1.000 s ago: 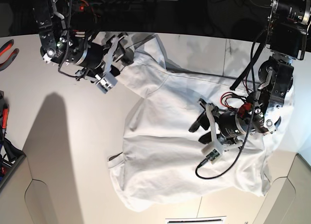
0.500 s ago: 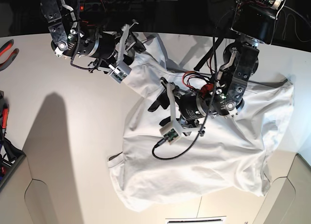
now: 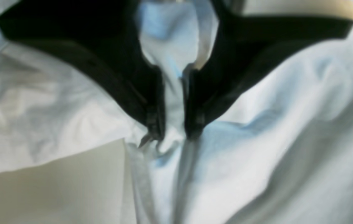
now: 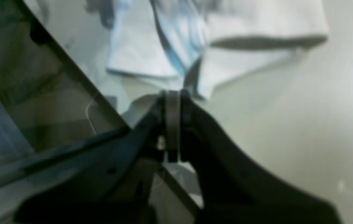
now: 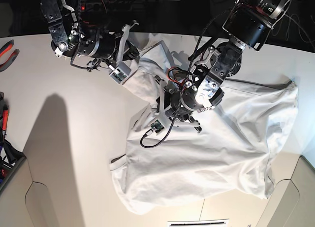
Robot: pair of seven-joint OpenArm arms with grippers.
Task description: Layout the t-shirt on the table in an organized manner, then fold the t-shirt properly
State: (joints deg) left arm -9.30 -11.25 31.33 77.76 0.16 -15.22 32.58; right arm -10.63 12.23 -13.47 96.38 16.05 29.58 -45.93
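Off-white and wide, the table [image 5: 64,138] carried the t-shirt [image 5: 221,153], which lay crumpled across its middle and right side, one corner reaching up toward the far edge. At the shirt's left edge, the left gripper [image 3: 174,130] had its dark jaws drawn narrow, pinching a ridge of white cloth between the tips. The right gripper [image 4: 172,124], near the shirt's upper corner, had its jaws pressed together; the blurred wrist view showed no cloth clearly between them.
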